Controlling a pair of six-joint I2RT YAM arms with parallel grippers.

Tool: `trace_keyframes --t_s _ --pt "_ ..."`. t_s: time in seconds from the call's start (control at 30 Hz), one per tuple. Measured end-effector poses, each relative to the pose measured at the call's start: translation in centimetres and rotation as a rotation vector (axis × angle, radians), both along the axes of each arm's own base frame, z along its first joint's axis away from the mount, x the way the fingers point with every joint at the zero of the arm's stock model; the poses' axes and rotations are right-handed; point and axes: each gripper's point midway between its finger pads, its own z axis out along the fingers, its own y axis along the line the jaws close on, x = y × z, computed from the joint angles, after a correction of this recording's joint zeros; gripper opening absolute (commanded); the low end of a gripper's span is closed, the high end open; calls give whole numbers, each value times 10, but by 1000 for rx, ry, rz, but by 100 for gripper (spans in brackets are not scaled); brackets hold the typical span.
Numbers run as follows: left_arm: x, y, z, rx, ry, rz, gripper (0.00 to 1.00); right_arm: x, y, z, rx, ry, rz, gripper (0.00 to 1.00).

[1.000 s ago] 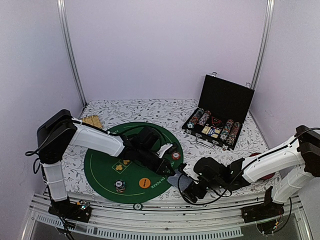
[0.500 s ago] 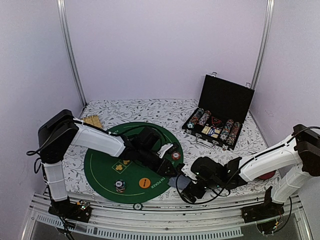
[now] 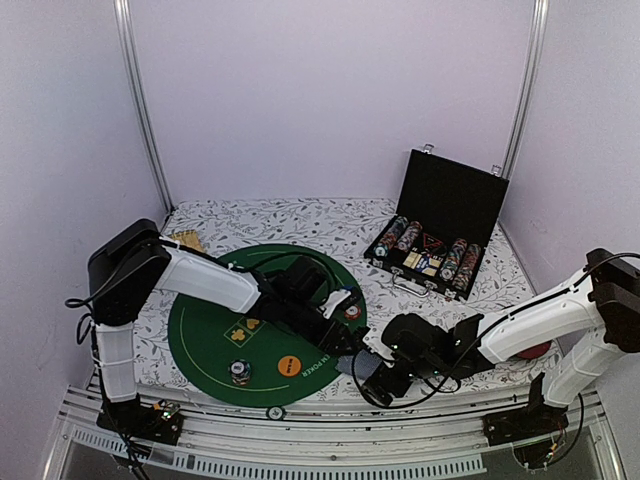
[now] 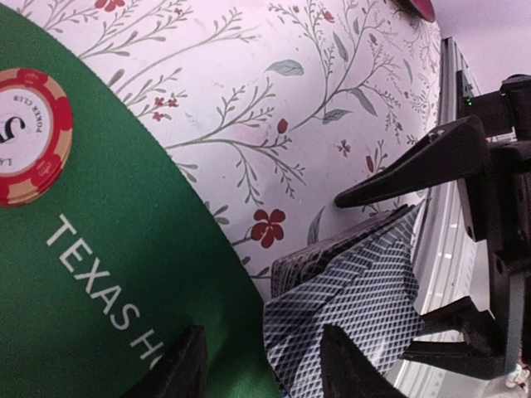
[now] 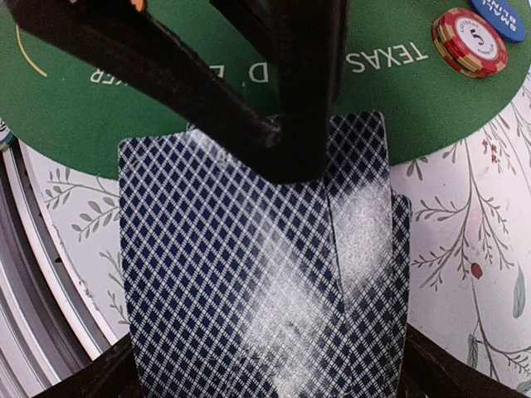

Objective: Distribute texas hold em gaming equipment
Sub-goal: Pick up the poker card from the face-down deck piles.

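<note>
From above: near the right edge of the green round mat [image 3: 215, 335], over the flowered surface [image 3: 300, 220], the left claw [image 3: 347, 347] and the right claw [image 3: 374, 377] tip to tip, with the deck of cards [image 3: 360, 367] at the place of meeting. On the mat a red poker chip [image 3: 352, 311], an orange button [image 3: 290, 366] and a small stack of chips [image 3: 240, 371]. Further back on the right, an open black case [image 3: 455, 195] with rows of chips [image 3: 400, 236] inside. Too small here to judge the opening of either claw.

From the left wrist: the left claw [image 4: 265, 369] about half open, its two fingers [image 4: 187, 365] apart at the bottom of the view and pinching nothing; only a corner of the top card [image 4: 332, 332] in the gap between them. Just beyond, the deck of cards [image 4: 348, 240], blue-grey patterned backs upward, lying between the two open black fingers of the right claw [image 4: 373, 274]. Deck beside the edge of the mat [image 4: 99, 274], above the flowered surface [image 4: 249, 99]. Far to the left, flat on the mat, the red poker chip [image 4: 31, 137], well apart from the deck.

From the right wrist: the right claw [image 5: 265, 377] spread wide around the deck of cards [image 5: 365, 348], one finger [image 5: 91, 377] at each side. Top card [image 5: 216, 274] turned a little against the cards beneath. Above the far end of the deck, the black fingers of the left claw [image 5: 290, 162]. On the mat [image 5: 390, 91] behind, the red poker chip [image 5: 469, 41] and next to it a blue button [image 5: 502, 16], partly cut by the frame
</note>
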Motion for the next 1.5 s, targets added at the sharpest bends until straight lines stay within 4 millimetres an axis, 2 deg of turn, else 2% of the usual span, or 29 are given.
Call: trace_keyframes --t_s 0.13,0.4,0.63,0.77,1.07,1.3,1.4,1.5 --pt "0 3 -4 18 -19 -1 36 0 0 0 0 0 0 96" --pt "7 7 -7 52 -72 15 32 0 0 0 0 -1 1 96" --pt "4 15 -6 65 -71 25 19 0 0 0 0 -1 1 96" --pt "2 18 0 57 -67 30 16 0 0 0 0 -2 1 96" --pt "-2 15 16 7 -50 19 3 0 0 5 7 -5 1 97" --pt "1 21 17 -2 -39 30 12 -1 2 19 43 -11 7 99" --pt "3 26 22 -3 -55 33 20 -5 1 26 56 1 24 100" --pt "4 33 35 -11 -102 24 33 -7 0 41 80 16 36 99"
